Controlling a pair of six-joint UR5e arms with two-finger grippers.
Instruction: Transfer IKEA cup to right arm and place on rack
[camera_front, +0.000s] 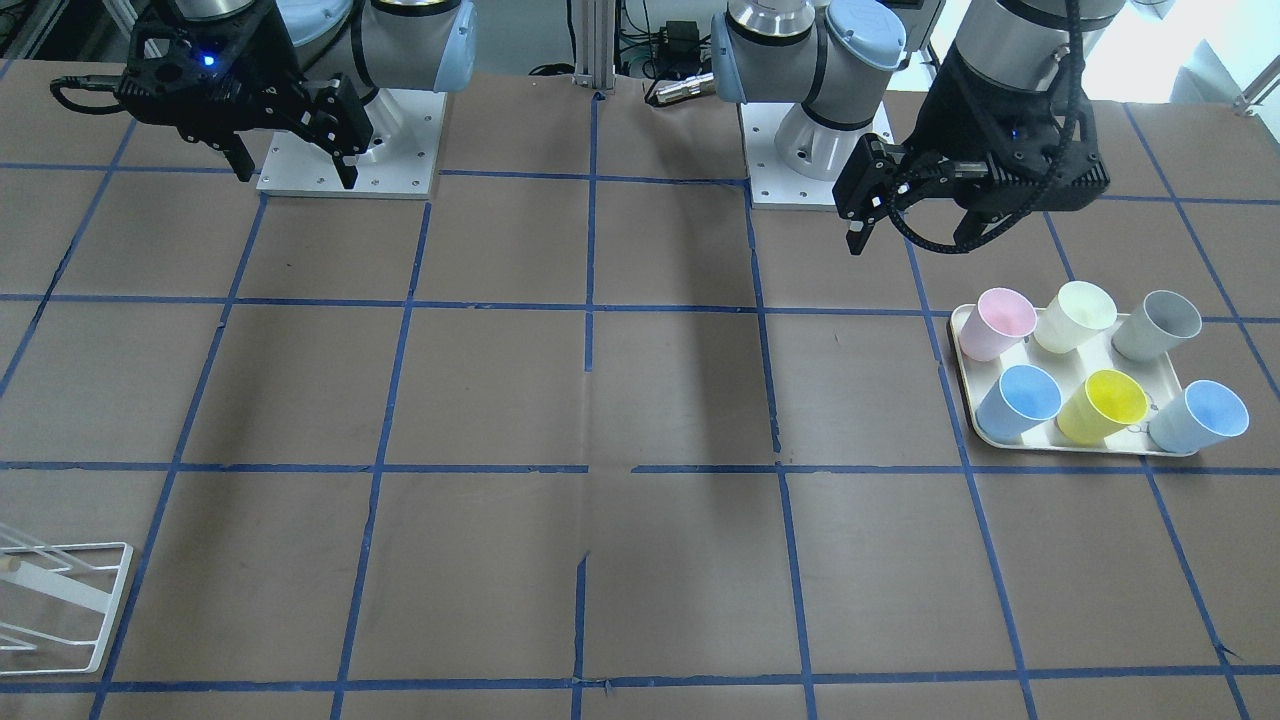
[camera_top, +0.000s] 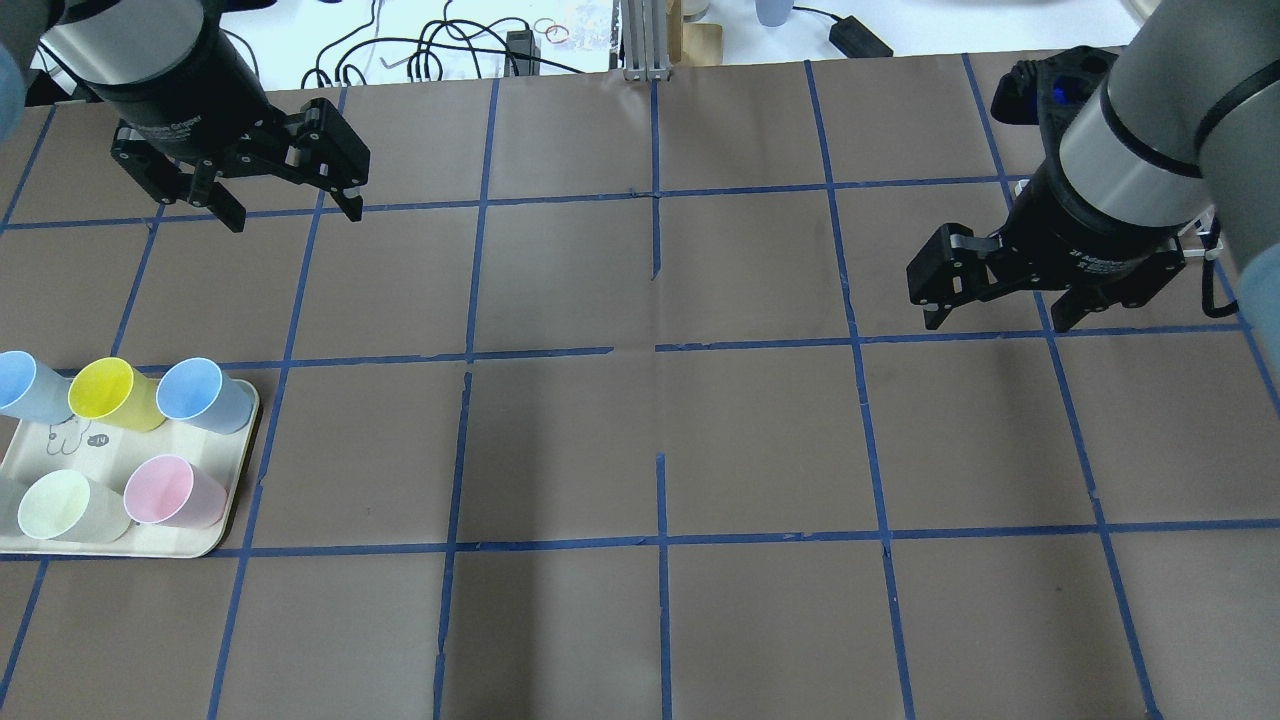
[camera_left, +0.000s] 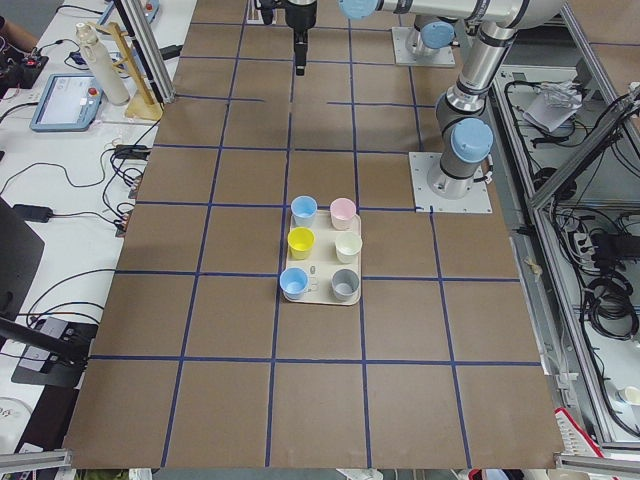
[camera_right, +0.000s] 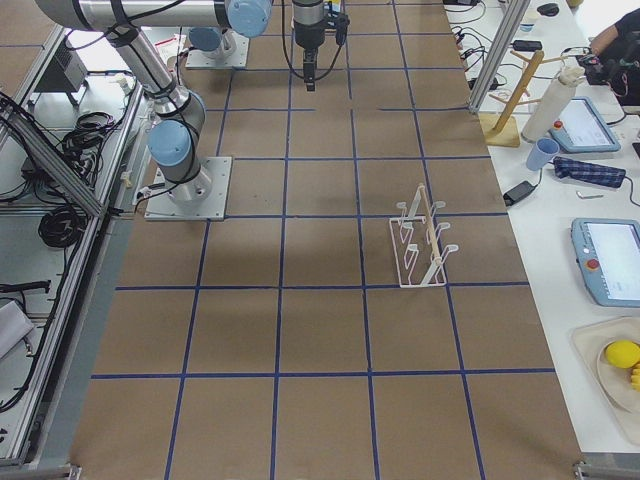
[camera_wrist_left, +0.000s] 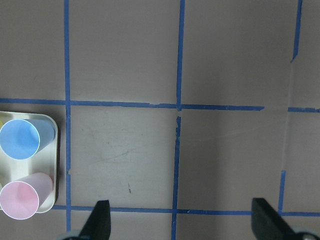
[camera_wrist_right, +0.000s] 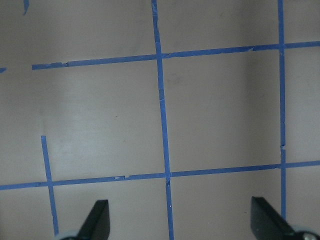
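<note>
The IKEA cup (camera_front: 1157, 325) is a pale grey tumbler at the back corner of a cream tray (camera_front: 1000, 440), among several coloured cups; it also shows in the exterior left view (camera_left: 345, 285). My left gripper (camera_top: 295, 217) is open and empty, held high above the table, beyond the tray. The left wrist view shows its open fingers (camera_wrist_left: 100, 222) and only a blue and a pink cup. My right gripper (camera_top: 995, 322) is open and empty over bare table. The white wire rack (camera_front: 60, 600) stands in from the table's far edge on my right side (camera_right: 420, 245).
The tray (camera_top: 225, 500) also holds a pink cup (camera_front: 1000, 322), a cream cup (camera_front: 1075, 315), a yellow cup (camera_front: 1103, 405) and two light-blue cups (camera_front: 1020, 400). Brown table cover with a blue tape grid lies between tray and rack.
</note>
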